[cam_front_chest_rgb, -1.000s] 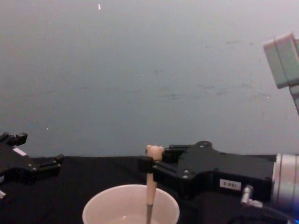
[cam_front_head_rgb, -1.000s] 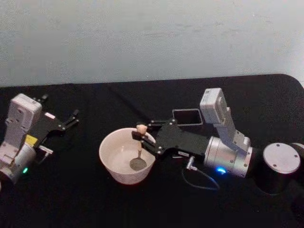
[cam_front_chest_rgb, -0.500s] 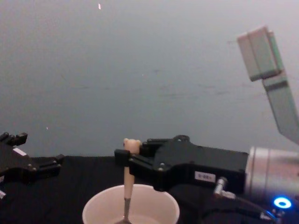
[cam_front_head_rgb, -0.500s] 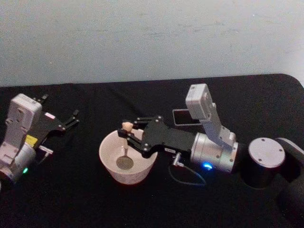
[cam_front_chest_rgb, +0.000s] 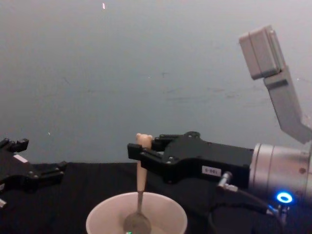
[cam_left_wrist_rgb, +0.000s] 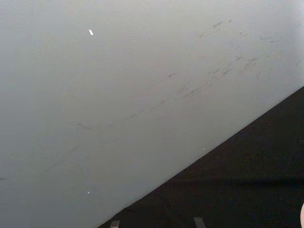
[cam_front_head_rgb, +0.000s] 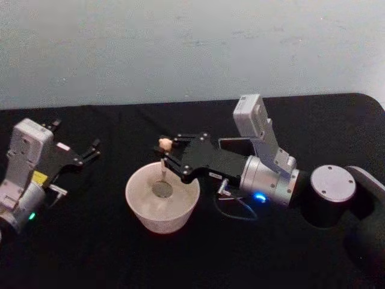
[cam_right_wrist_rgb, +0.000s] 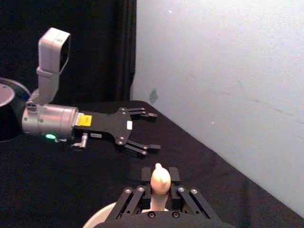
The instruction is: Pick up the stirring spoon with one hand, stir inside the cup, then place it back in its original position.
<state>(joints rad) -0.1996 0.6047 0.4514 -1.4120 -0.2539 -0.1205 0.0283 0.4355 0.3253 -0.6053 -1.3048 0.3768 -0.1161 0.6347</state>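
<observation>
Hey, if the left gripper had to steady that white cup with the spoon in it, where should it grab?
Probably the left rim wall of the cup, pinched from above, one finger inside, one outside. It looks too wide to span, the right gripper holds the stirring spoon in from its right, and the open left gripper sits on that left side.

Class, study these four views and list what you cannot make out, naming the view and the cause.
1. Cup base: chest view, cut off by the bottom edge.
2. Stirring spoon neck and bowl: right wrist view, hidden behind the right tool.
3. Dark holder: head view, partly covered by the right arm's camera.
4. Cup contents: head view, too blurred to tell.
5. Left tool wrist: chest view, cut off by left edge.
</observation>
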